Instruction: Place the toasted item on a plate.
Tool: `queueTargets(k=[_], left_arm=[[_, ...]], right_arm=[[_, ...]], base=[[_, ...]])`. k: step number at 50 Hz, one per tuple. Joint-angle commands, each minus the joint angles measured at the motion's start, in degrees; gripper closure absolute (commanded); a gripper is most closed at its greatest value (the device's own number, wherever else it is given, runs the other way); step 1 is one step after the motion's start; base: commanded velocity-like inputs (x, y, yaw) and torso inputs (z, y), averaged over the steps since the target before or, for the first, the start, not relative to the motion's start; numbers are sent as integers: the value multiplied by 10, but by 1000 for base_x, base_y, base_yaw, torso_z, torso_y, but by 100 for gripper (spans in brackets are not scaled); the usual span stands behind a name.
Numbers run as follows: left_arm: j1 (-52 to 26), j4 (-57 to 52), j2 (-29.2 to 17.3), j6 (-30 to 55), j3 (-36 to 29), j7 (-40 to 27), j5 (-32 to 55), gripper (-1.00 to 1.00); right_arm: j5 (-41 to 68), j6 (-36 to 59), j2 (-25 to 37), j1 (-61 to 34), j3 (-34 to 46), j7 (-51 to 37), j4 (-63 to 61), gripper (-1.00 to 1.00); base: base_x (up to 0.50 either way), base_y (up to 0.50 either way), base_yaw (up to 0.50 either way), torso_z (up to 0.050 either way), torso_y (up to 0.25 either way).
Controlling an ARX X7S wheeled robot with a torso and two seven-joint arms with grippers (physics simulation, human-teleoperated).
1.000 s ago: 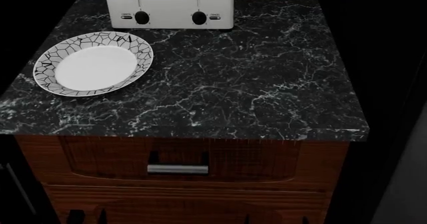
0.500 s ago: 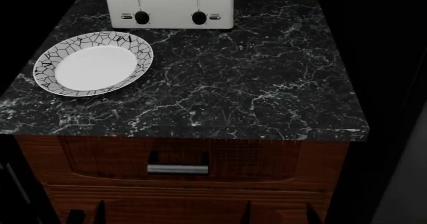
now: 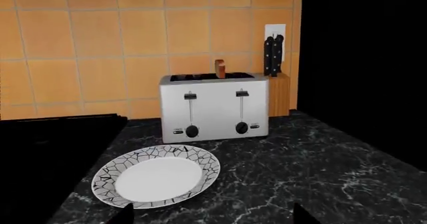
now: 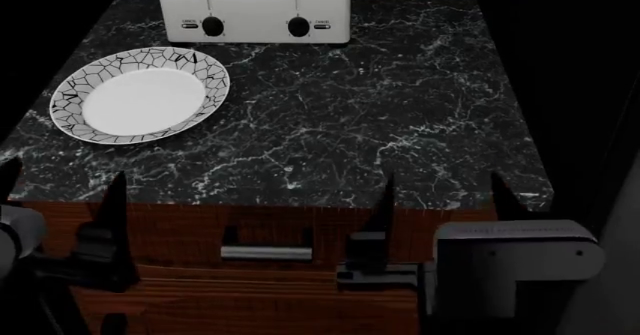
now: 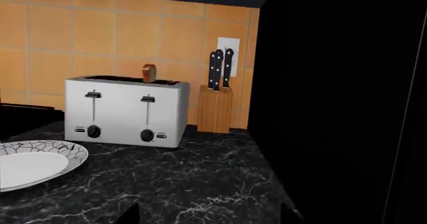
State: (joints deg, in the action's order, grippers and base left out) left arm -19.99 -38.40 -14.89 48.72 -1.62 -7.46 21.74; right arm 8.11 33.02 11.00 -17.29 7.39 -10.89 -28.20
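Poking from the toaster (image 3: 213, 107), the toasted item (image 3: 219, 68); both tools released.

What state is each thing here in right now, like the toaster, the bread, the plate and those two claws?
Toaster: both levers up.
Bread slice: upright, sticking out of a toaster slot.
Plate: empty, flat on the counter.
Knife block: upright, knives in it.
Drawer: closed.
Left gripper: open, holding nothing.
Right gripper: open, holding nothing.
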Motion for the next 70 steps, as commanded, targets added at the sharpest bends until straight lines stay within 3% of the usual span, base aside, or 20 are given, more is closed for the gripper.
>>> queueTargets(k=[1,18,30,37,38,70], left_arm=[[-145,-3,-6,130,30,-5,55,-100],[-340,93,-4,273,69,-7,106,-100],[-408,133,-17,296,58,-6,109,-100],[-403,121,-19,304,57,-10,114,-100],[-405,116,-22,299,35,-12,108,-100],[-393,118,-29,287,33,-16,117,-100]], right_arm=[[22,115,17,-117,-8,10,-25,-100],[42,246,27,-306,-3,26,15,-100],[49,284,26,-369,7,28,24,-100],[55,278,22,-359,4,29,24,-100],[61,261,23,-338,-3,37,26,-100],[70,253,23,-327,0,31,26,-100]], base=[[0,0,0,0,0],[0,0,0,0,0],[0,0,0,0,0],[0,0,0,0,0],[0,500,0,0,0],[0,477,0,0,0]])
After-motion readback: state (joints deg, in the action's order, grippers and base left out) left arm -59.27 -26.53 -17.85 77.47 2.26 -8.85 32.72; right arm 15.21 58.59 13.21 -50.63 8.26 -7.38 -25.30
